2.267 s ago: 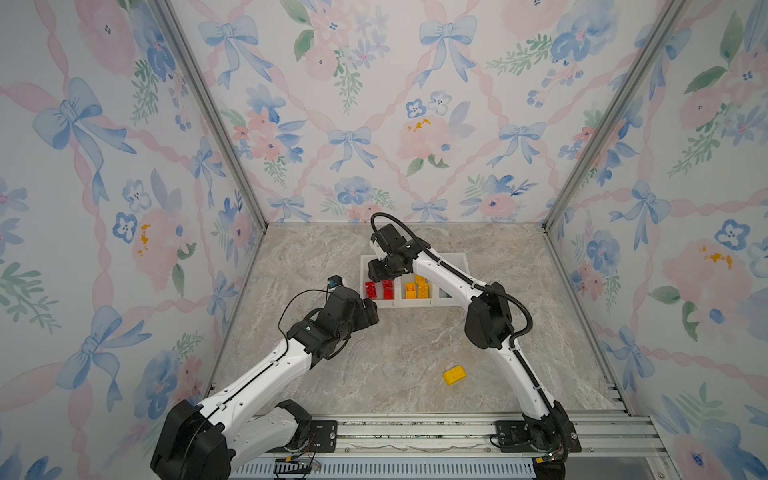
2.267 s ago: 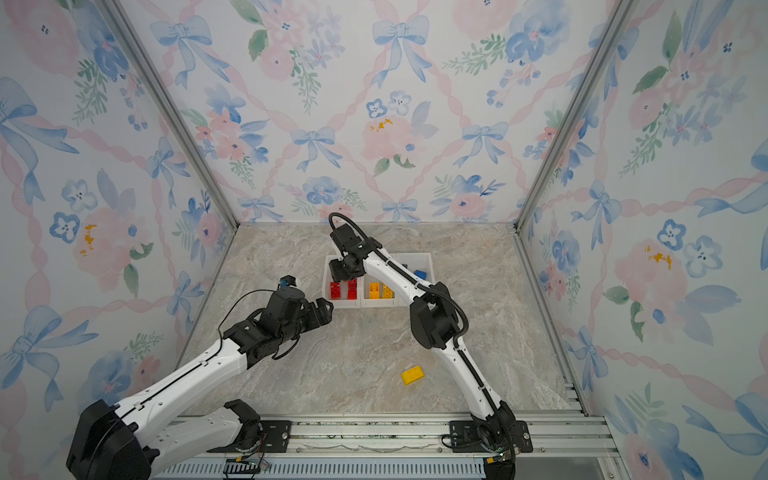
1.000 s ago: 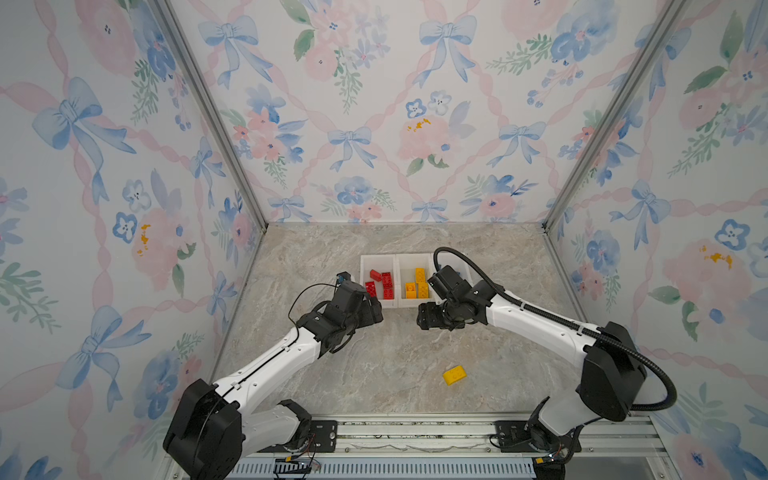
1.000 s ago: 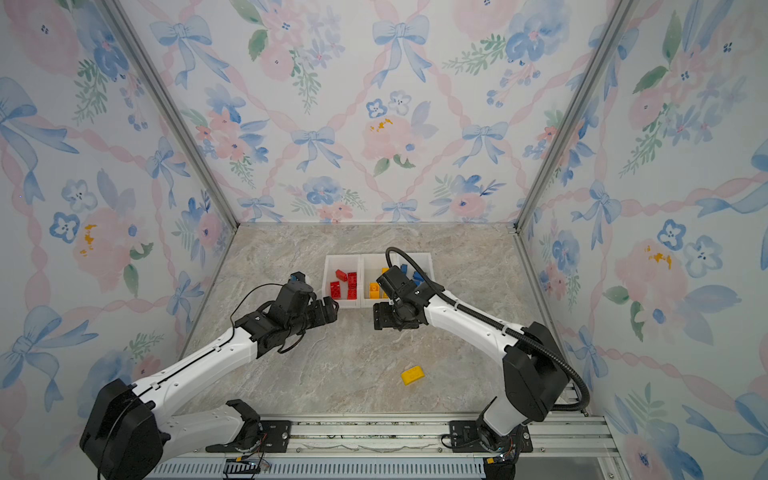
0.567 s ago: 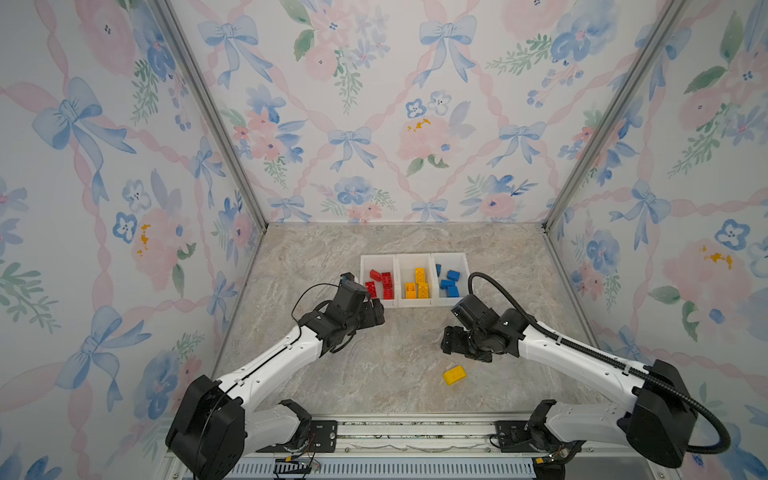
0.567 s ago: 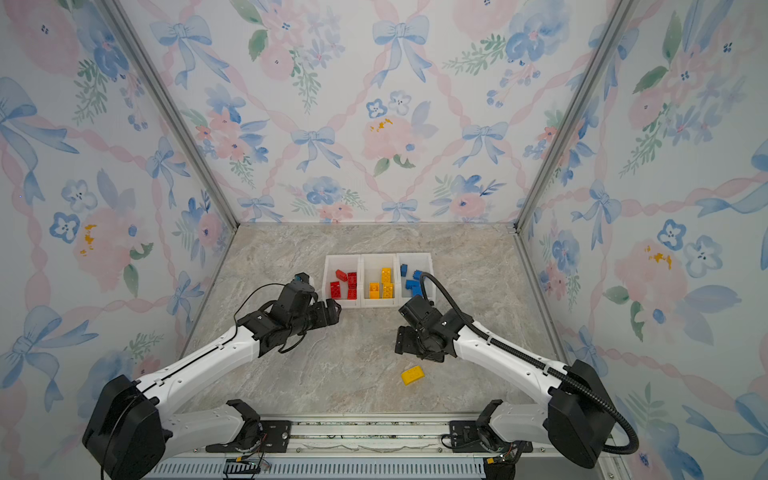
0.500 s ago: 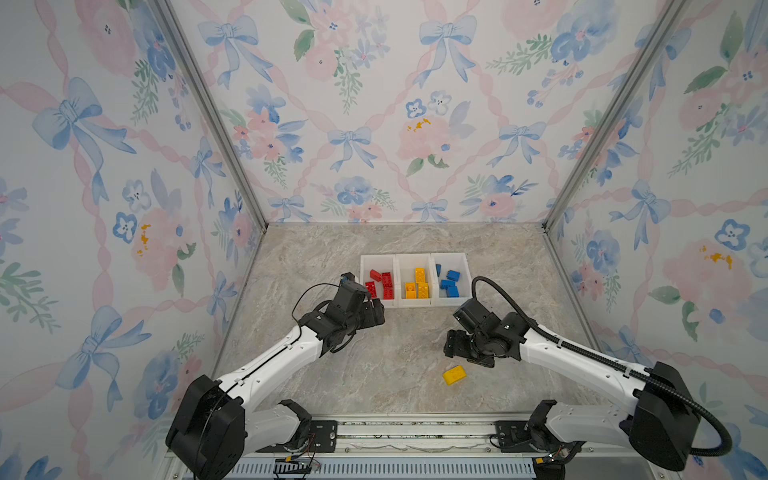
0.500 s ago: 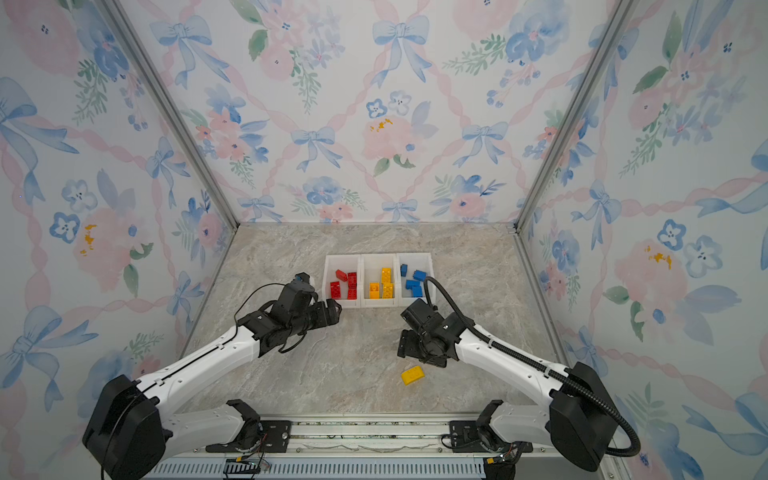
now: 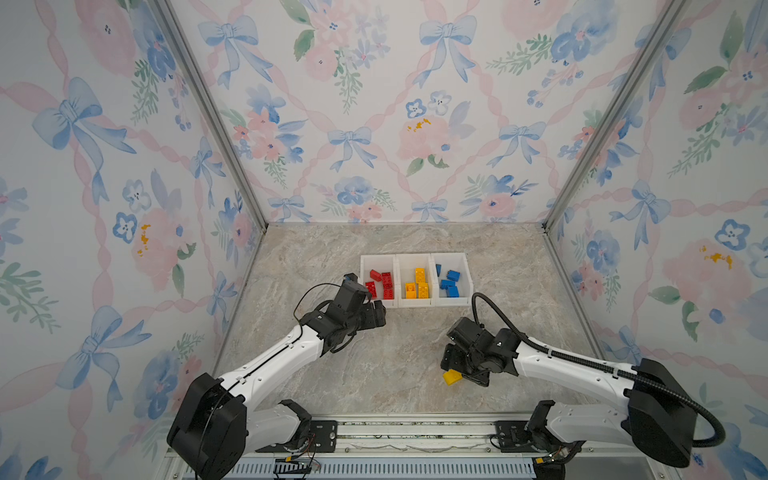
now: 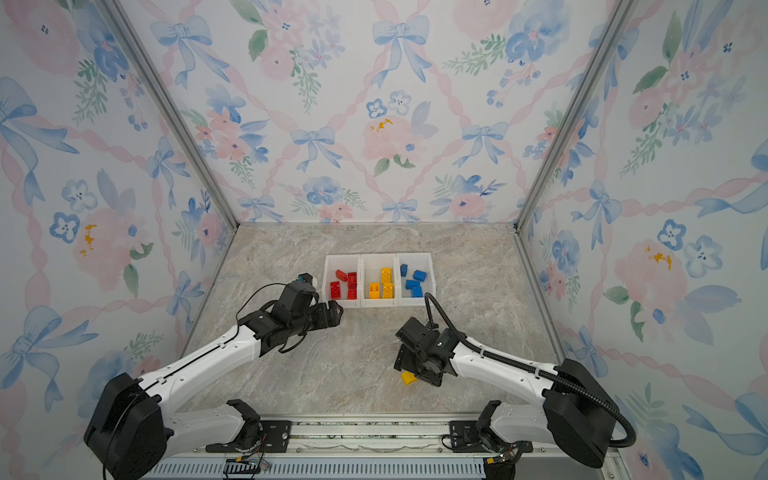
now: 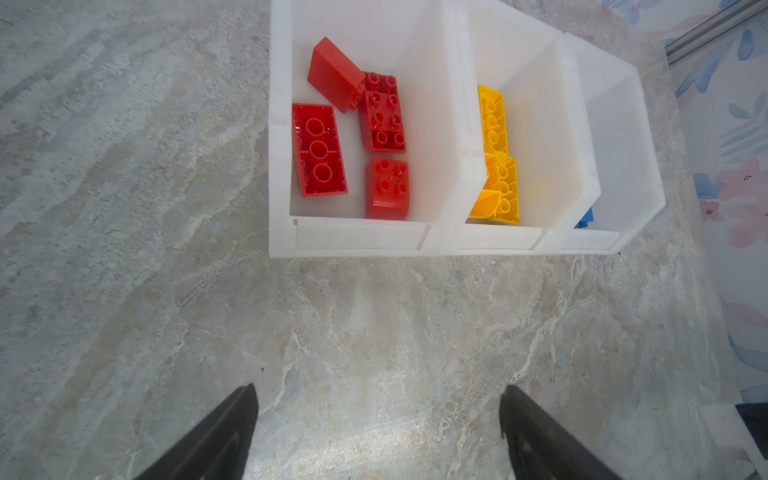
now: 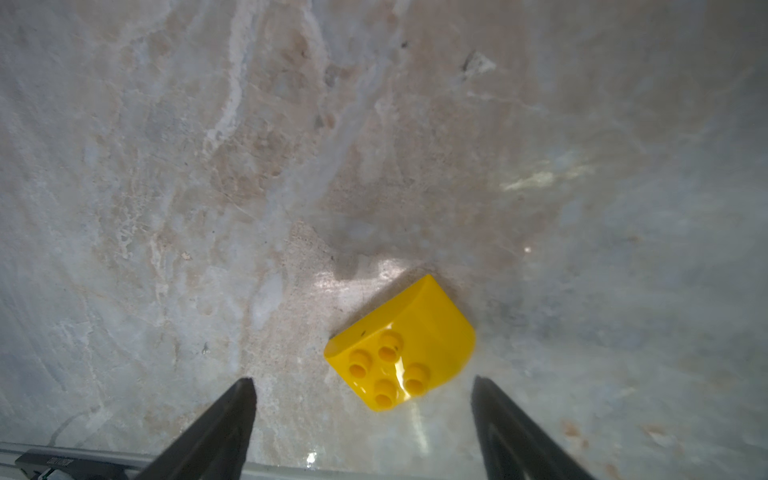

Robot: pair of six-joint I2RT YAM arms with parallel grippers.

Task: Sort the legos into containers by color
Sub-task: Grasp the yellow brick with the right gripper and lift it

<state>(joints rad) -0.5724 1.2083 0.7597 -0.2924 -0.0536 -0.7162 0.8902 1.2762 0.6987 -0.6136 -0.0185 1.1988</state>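
Presently, the right jaws are held wide apart and empty, and the loose yellow brick is seen on the surface between their tips, studs showing, closer to one tip and touched by neither. In both top views this pair is found low and right of centre, directly over that brick. The left jaws are likewise spread with nothing between them, poised above bare surface just in front of the containers, at the end of the row towards the left of the frame. That row of three joined white bins is set near the middle of the frame: red bricks are gathered in the left bin, yellow bricks in the middle one and blue bricks in the right one, with no colour mixed. The sorting is judged nearly done; only the one yellow brick is seen outside, so a grasp, a carry and a release into the middle bin appear to be left. The marbled surface is enclosed on three sides by floral wallpaper, with a metal rail along the lower edge.
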